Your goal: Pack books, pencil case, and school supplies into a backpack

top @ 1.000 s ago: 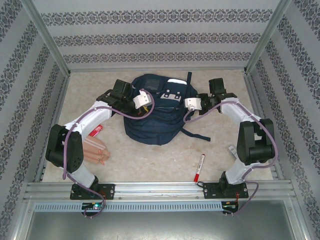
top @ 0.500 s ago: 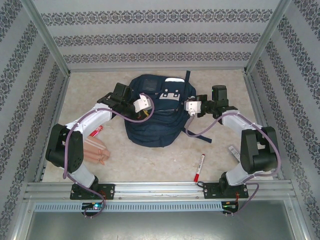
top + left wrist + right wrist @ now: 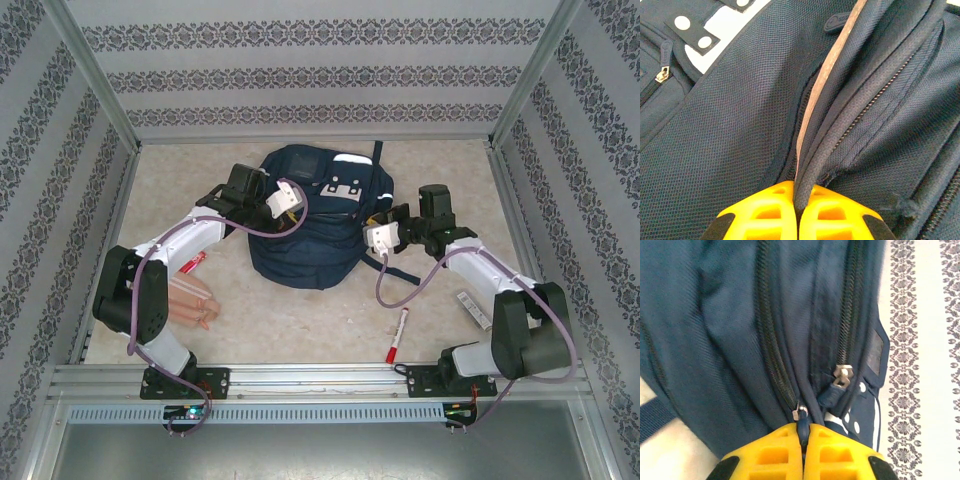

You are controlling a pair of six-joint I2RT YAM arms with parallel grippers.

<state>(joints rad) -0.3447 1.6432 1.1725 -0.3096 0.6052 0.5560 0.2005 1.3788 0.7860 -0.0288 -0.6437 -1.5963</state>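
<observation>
Large navy-blue fabric backpack (image 3: 300, 250): its zipper pull (image 3: 799, 415) is clamped in right end effector (image 3: 803, 436), track running straight ahead; opening piping (image 3: 814, 152) is clamped in left end effector (image 3: 797, 196).

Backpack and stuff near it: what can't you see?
- Inside the backpack: hidden by its own fabric, top view; just a dark slit where the left gripper pinches, left wrist.
- Zipper pull: end buried between fingers of the right gripper, right wrist.
- Pencil case: partly under the left arm, top view.
- Red object beside it: too small to name.
</observation>
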